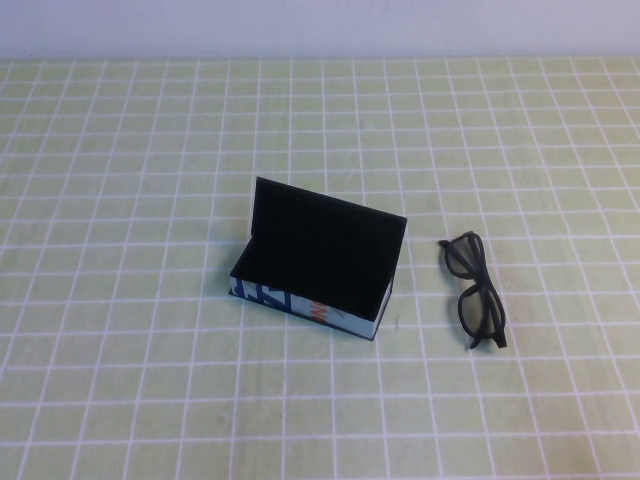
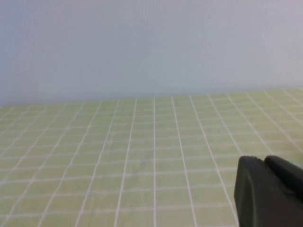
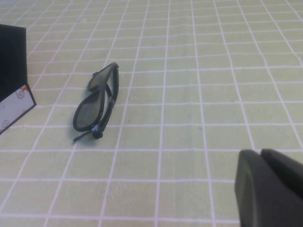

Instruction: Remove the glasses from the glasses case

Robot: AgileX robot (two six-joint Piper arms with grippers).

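Note:
The glasses case [image 1: 318,262] stands open in the middle of the table, its black flap lid upright and its light-blue printed side facing me. Its black inside looks empty. The black glasses [image 1: 474,288] lie folded on the table just right of the case, apart from it. In the right wrist view the glasses [image 3: 97,105] lie beside a corner of the case [image 3: 12,80]. My right gripper [image 3: 260,153] is shut and empty, well back from the glasses. My left gripper [image 2: 265,161] is shut and empty over bare cloth. Neither arm shows in the high view.
A green checked tablecloth [image 1: 120,380] covers the table. A pale wall [image 1: 320,25] runs along the far edge.

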